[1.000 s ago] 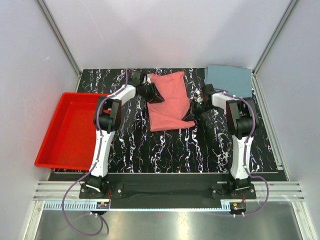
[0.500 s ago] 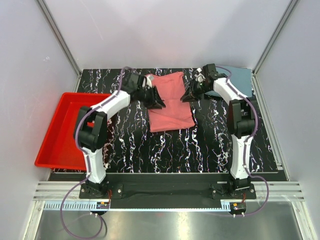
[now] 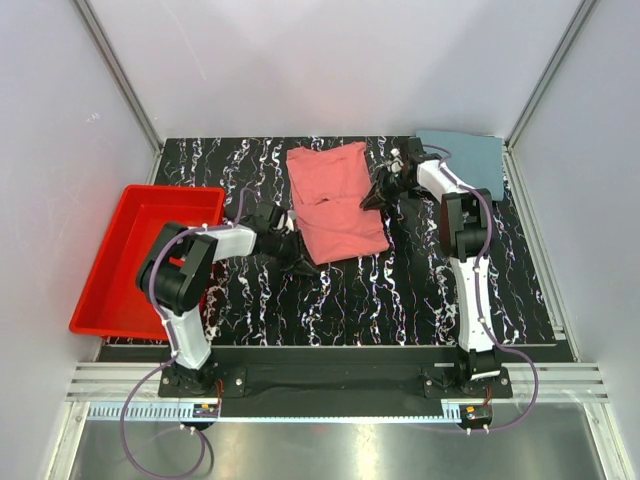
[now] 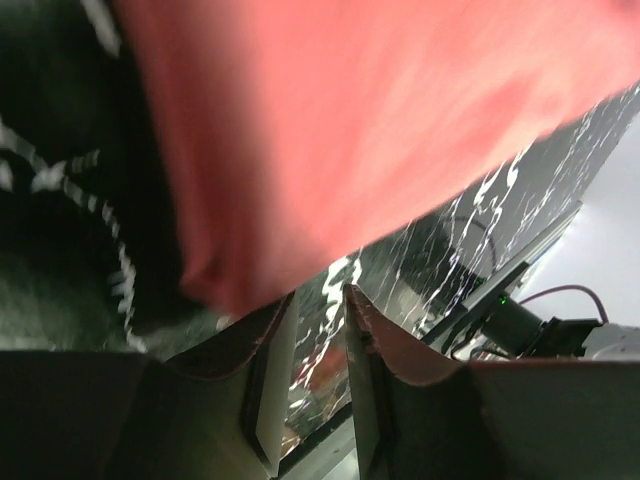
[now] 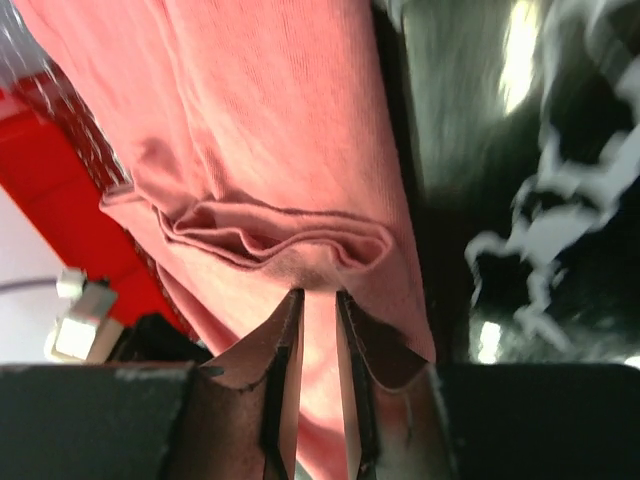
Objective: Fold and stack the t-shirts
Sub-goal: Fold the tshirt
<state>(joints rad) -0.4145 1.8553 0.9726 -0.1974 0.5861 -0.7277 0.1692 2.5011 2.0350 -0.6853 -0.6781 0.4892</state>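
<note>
The salmon-pink t-shirt (image 3: 335, 205) lies folded in a long strip at the table's middle, with a bunched crease across its centre (image 5: 280, 235). The grey-blue t-shirt (image 3: 468, 160) lies flat at the back right corner. My left gripper (image 3: 301, 263) sits low at the pink shirt's near left corner, jaws a little apart with only table showing between them (image 4: 318, 300). My right gripper (image 3: 374, 196) is at the shirt's right edge. In the right wrist view its fingertips (image 5: 315, 293) point at the bunched fold, slightly apart, over the pink cloth.
A red plastic tray (image 3: 110, 290) hangs over the table's left edge. The black marbled tabletop (image 3: 400, 300) stretches in front of the shirts. Grey walls close in the back and both sides.
My left gripper has swung from the shirt's back left edge to its near left corner. The right gripper let go of the cloth and moved back along the right edge.
</note>
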